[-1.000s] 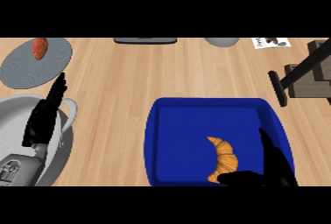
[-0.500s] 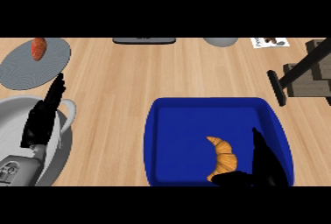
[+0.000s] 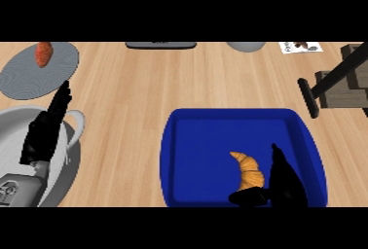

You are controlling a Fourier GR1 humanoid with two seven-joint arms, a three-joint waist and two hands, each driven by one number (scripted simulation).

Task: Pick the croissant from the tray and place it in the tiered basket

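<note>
Pale wooden counter (image 3: 179, 82) fills the view. At 5 o'clock sits the blue tray (image 3: 215, 141), a deep rectangle with rounded corners. The croissant (image 3: 249, 171) is in it, lying on the tray's floor in the middle of the near half. It is golden, curved, its pointed tip aimed at 11 o'clock and its thicker end down at 6.

The right hand (image 3: 284, 187) is in the tray with it, coming up from the lower edge. Its fingers (image 3: 277, 160) run straight and together toward 12 o'clock, just beside the croissant's right flank. The thumb (image 3: 248, 198) pokes out toward 9 o'clock, just under the pastry's lower end. So the hand is spread wide, the croissant sitting in the crook between thumb and fingers, nothing curled round it. Whether the black fingers actually touch the crust, I cannot tell.

Over at 8 o'clock, the left hand (image 3: 45, 136) rests with straight fingers pointing up toward 12, holding nothing. It lies over the rim of a round grey-white pot (image 3: 22, 111).

At 10 o'clock there is a grey plate (image 3: 36, 78) with a reddish-orange piece of food (image 3: 45, 52) on its far side. At 2 o'clock stands the tiered basket (image 3: 338, 82), a dark frame with brown wooden tiers, close by the tray's far right corner. Along the 12 o'clock edge are a dark flat object (image 3: 161, 45), a grey rounded one (image 3: 247, 46) and a printed card (image 3: 300, 46).
</note>
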